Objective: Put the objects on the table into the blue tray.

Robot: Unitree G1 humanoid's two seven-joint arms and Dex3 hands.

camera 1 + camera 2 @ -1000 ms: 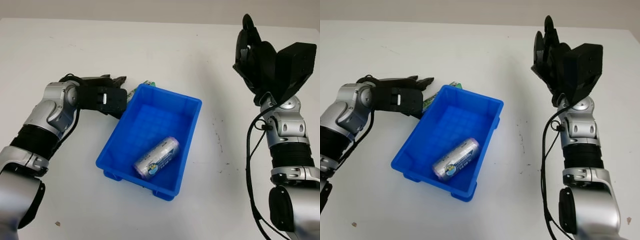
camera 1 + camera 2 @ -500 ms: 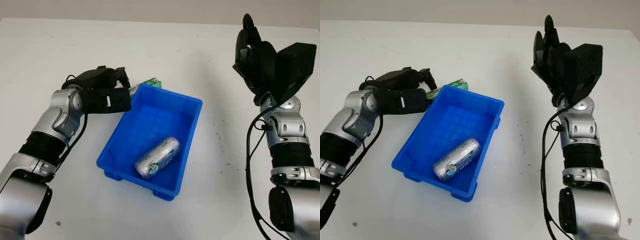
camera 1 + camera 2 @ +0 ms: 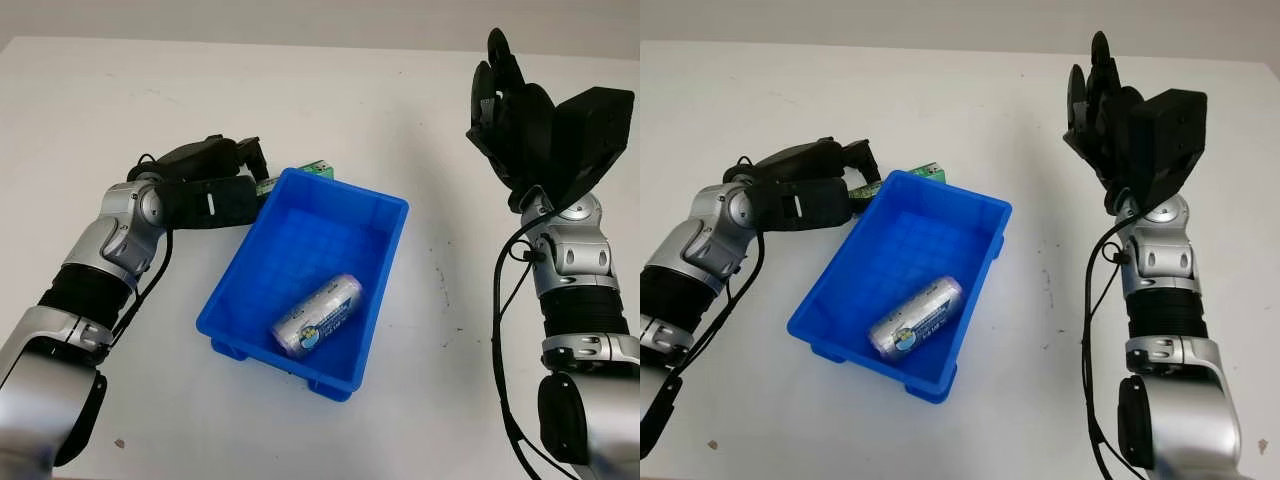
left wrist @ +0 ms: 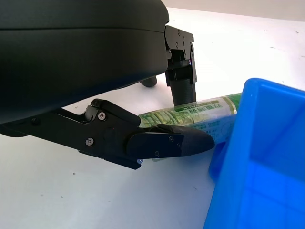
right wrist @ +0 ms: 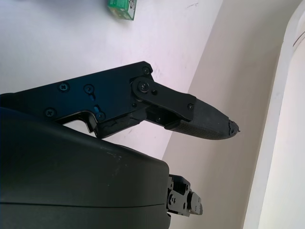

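Note:
A blue tray (image 3: 300, 250) sits mid-table with a silver and purple can (image 3: 317, 315) lying inside it. A green package (image 3: 318, 169) lies on the table against the outside of the tray's far left corner. My left hand (image 3: 247, 168) is at that corner, and its fingers (image 4: 167, 143) are curled around the green package (image 4: 200, 112), one in front and others behind it. The package's middle is hidden by the hand and the tray wall. My right hand (image 3: 505, 95) is raised at the right, open and holding nothing.
The white table (image 3: 450, 330) stretches around the tray, with bare room between the tray and the right arm. A small dark speck (image 3: 118, 443) lies near the front left.
My left hand turned and closed over the green package at the tray's far corner. The tray and the package slid a little to the right. The right arm stayed still.

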